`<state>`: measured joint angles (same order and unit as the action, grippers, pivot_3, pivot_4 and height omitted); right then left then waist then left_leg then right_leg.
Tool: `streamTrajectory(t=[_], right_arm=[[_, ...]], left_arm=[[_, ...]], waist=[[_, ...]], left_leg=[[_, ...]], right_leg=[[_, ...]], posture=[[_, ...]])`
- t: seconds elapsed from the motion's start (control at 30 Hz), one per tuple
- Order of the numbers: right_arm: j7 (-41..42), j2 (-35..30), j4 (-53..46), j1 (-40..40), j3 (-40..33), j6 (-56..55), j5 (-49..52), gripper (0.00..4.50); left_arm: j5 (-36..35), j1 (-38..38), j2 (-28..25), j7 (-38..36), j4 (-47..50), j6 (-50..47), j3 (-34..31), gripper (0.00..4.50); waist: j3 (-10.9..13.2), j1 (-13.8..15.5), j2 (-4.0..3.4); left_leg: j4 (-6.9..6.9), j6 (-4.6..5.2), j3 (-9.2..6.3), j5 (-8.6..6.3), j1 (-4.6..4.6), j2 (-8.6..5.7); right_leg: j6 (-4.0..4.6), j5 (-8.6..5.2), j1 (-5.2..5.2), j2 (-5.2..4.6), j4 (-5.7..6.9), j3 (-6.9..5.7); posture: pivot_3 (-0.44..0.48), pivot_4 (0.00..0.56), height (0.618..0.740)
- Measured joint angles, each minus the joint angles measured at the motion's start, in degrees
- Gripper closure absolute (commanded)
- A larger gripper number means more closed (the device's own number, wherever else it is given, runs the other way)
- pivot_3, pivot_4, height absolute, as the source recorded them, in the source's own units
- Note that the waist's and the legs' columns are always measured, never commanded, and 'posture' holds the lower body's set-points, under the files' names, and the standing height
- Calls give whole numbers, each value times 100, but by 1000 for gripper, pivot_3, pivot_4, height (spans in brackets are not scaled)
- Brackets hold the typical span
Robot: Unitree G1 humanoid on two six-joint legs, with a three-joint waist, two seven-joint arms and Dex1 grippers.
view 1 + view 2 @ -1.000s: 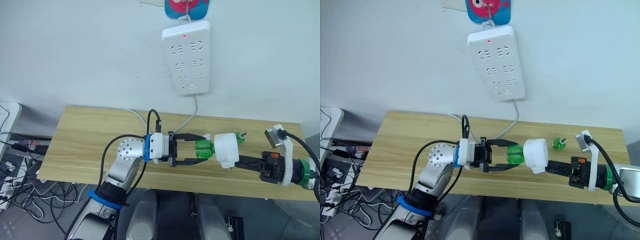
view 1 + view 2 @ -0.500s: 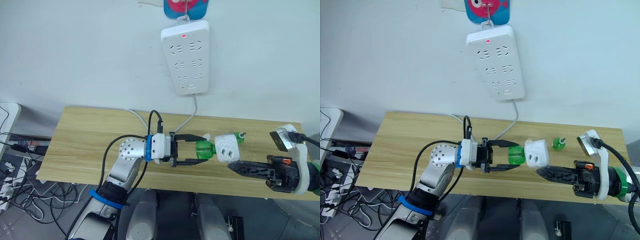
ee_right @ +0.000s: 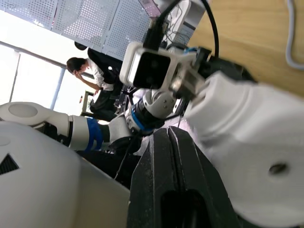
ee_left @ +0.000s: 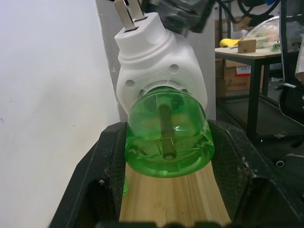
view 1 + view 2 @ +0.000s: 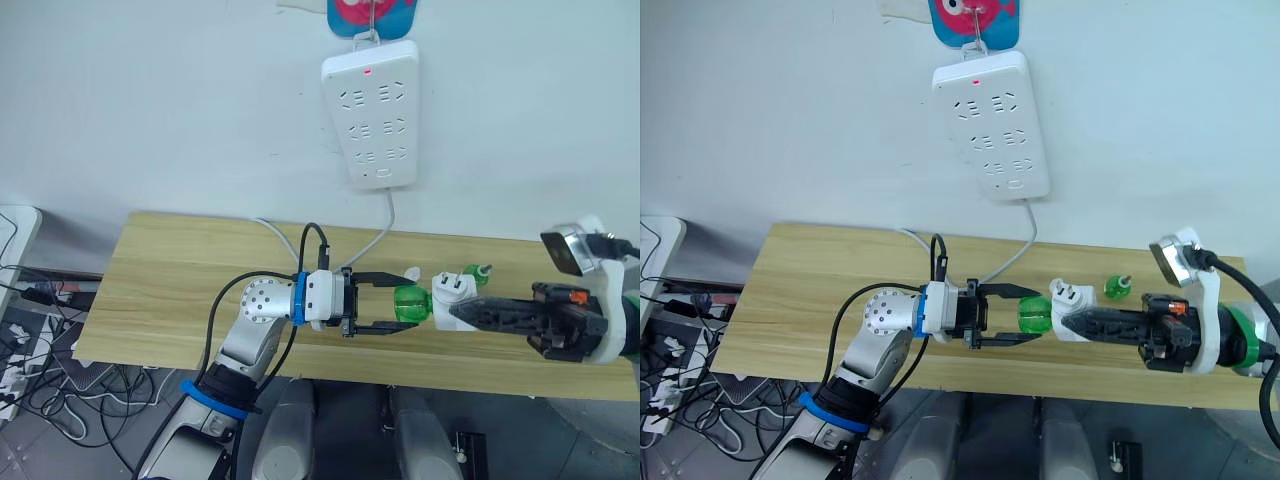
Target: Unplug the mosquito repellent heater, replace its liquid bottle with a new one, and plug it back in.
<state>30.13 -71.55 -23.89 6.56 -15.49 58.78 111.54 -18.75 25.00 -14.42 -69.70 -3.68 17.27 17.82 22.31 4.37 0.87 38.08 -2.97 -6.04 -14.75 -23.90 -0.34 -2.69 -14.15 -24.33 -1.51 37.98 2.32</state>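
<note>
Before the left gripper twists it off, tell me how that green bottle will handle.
The green bottle looks like smooth clear plastic, so likely slippery between the left gripper's fingers. It appears nearly empty, probably light. Its round body would likely roll if dropped on the table.

White mosquito repellent heater [image 5: 449, 297] is hanging above the wooden table, lying on its side, two metal prongs [image 4: 129, 10] sticking up toward the wall side. Green translucent liquid bottle [image 5: 408, 303] is still screwed into its underside, base pointing at my left arm, dark wick visible through the bottom in the left wrist view. I'm gripping the bottle between the fingers of my left gripper [image 5: 392, 300]. My right gripper [image 5: 455, 312] is pressing against the heater's rounded body, fingers closed together. A second green bottle [image 5: 479, 273] is sitting on the table just behind.
</note>
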Motion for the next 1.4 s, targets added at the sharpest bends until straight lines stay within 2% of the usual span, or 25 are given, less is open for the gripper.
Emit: streamTrajectory(t=[0.27, 0.53, 0.77, 1.13, 1.23, 1.4], right_arm=[[-427, 130, 453, 1027, 586, 421, 1, 4489], [-1778, 536, 703, 1506, 1049, 364, 17, 4489], [-2315, 578, 746, 1347, 1078, 300, 15, 4489], [-2557, 637, 568, 235, 626, 23, -4, 4489], [-2571, 720, 241, -101, 763, 78, 2, 4489], [-2582, 733, 167, 2, 716, 32, 5, 4489]], left_arm=[[2, -18, -27, -78, -2, 26, 21, 2269], [83, -75, -41, -99, -4, -67, 43, 2269], [82, -86, -23, -124, 23, -182, 46, 2269], [-11, -84, 88, -238, 103, -341, 81, 2269], [-174, 27, 191, 43, 148, -463, -177, 2269], [-256, -1, 158, 58, 160, -563, -232, 2269]], waist=[[0, 0, 0], [0, -9, 0], [0, -7, 0], [0, -4, 0], [0, -3, 0], [0, -42, -1]], left_leg=[[0, 0, 0, 0, -2, 1], [0, 0, -1, 0, -3, 0], [0, 1, -2, 0, -4, 0], [-1, 1, -3, 0, -4, 0], [0, 1, -5, 0, -3, 1], [0, 1, 3, 0, 0, -2]], right_leg=[[1, 0, -2, -1, 0, -1], [1, 1, -3, -3, 1, -1], [1, 1, -3, -5, 1, -3], [1, 1, -2, -5, 2, -5], [1, 1, -3, -4, 4, -5], [0, 1, -2, -5, 4, 2]], posture=[[145, 358, 740], [152, 361, 740], [155, 361, 740], [161, 357, 740], [162, 355, 740], [156, 352, 740]])
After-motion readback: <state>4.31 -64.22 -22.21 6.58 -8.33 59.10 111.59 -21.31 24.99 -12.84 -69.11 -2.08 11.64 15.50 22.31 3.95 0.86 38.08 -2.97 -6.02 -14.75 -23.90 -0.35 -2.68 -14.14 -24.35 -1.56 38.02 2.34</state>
